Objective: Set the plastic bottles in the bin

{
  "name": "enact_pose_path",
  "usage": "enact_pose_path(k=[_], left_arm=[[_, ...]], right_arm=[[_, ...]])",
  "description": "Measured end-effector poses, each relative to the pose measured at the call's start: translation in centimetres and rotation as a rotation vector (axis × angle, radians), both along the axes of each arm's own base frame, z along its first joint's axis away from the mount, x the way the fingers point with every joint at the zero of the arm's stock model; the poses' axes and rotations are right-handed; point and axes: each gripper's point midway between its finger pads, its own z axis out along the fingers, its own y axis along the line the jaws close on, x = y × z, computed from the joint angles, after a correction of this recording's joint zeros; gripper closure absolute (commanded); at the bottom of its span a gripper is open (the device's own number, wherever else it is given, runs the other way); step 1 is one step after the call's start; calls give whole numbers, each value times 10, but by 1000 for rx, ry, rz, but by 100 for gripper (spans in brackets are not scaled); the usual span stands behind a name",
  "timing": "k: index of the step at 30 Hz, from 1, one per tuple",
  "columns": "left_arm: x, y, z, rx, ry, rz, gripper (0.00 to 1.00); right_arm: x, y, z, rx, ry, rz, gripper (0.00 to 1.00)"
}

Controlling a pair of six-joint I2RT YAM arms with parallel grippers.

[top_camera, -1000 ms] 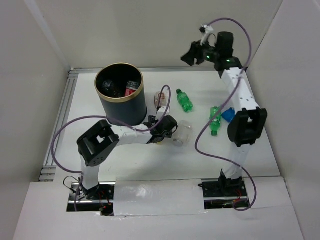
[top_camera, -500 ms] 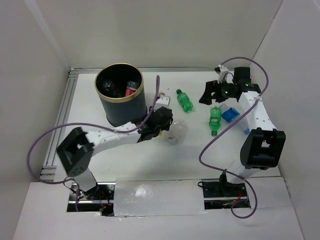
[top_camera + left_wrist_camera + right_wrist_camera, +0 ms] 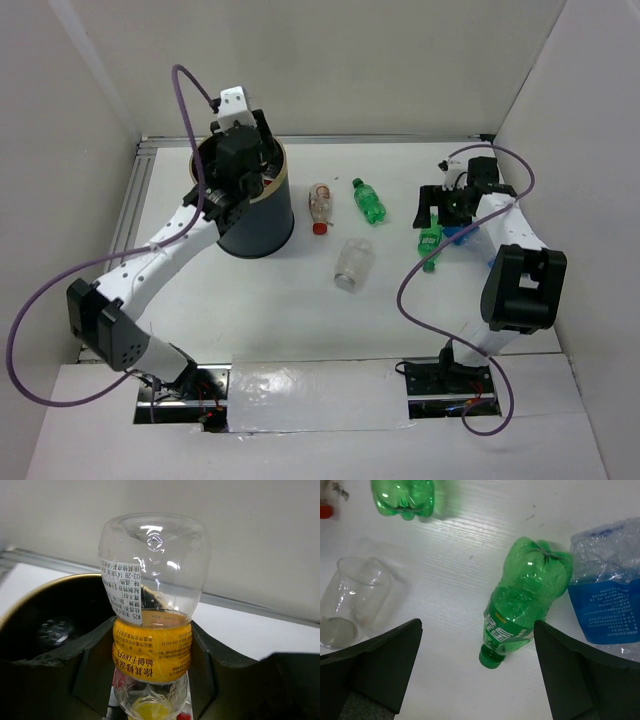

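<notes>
Top view: left gripper (image 3: 237,170) sits over the mouth of the bin (image 3: 262,228). The wrist blocks what it carries here. On the table (image 3: 300,310) right of the bin:
- the red-cap clear bottle (image 3: 320,203) is nearest and lies flat
- a green bottle (image 3: 369,201) lies just past it
- a clear cup (image 3: 353,265) lies on its side, right of the bin and closer to the arm bases

Well right of the bin, right gripper (image 3: 432,215) is low over a second green bottle (image 3: 429,250). A blue wrapper (image 3: 462,232) lies just beside that bottle, on the side away from the bin.

Left wrist: fingers (image 3: 95,655) are clamped on the yellow-label bottle (image 3: 152,630), which is clear plastic. Its yellow cap end is toward the camera and its base points out. It is held above the bin's gold rim. Something shiny sits down in the dark interior, too dim to identify.

Right wrist: jaws are spread wide and grip nothing. The second green bottle lies on the table between the fingers (image 3: 385,665), nearer the one away from the bin, and touches neither. Its cap points at the camera and its base is against the blue wrapper. The clear cup and the base of the first green bottle are on the bin side of the frame. The cup's mouth faces away from the camera.
</notes>
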Motion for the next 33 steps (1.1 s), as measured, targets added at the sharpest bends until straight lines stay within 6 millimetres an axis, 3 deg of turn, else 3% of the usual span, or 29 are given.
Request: enact_pose_path(k=[2, 4, 5, 6, 7, 11, 15, 18, 19, 21, 23, 25, 28, 30, 33], left_arm=[[21, 23, -20, 31, 49, 86, 84], [38, 40, -43, 67, 106, 143, 60], [45, 47, -54, 89, 140, 169, 46], [50, 52, -66, 108, 171, 188, 8], [53, 56, -73, 126, 194, 198, 0], [54, 61, -91, 170, 254, 219, 0], [38, 39, -75, 205, 218, 146, 0], [9, -11, -52, 207, 156, -30, 5], [-5, -31, -46, 197, 132, -111, 6], [-34, -67, -40, 178, 100, -257, 6], [-60, -92, -53, 165, 98, -374, 5], [-84, -116, -87, 162, 147, -476, 3], [-117, -142, -165, 201, 285, -580, 1], [-140, -151, -221, 239, 395, -623, 1], [-166, -158, -275, 283, 504, -667, 1]], right_arm=[[-1, -3, -8, -8, 17, -11, 1], [-2, -6, -16, -16, 30, -24, 1], [-3, -7, -20, -19, 41, -30, 1], [-3, -9, -24, -23, 49, -35, 1], [-3, -11, -28, -28, 58, -42, 1], [-3, -16, -45, -48, 103, -63, 1], [-3, -24, -64, -90, 147, -94, 1], [-2, -29, -80, -109, 182, -114, 22], [-1, -30, -87, -110, 196, -121, 41], [0, -30, -96, -111, 221, -116, 58], [9, -28, -94, -95, 208, -87, 75], [12, -21, -91, -67, 208, -42, 82], [24, -7, -66, -5, 170, 75, 86], [45, 8, -25, 35, 77, 185, 87], [92, 46, 74, 68, -212, 387, 87]])
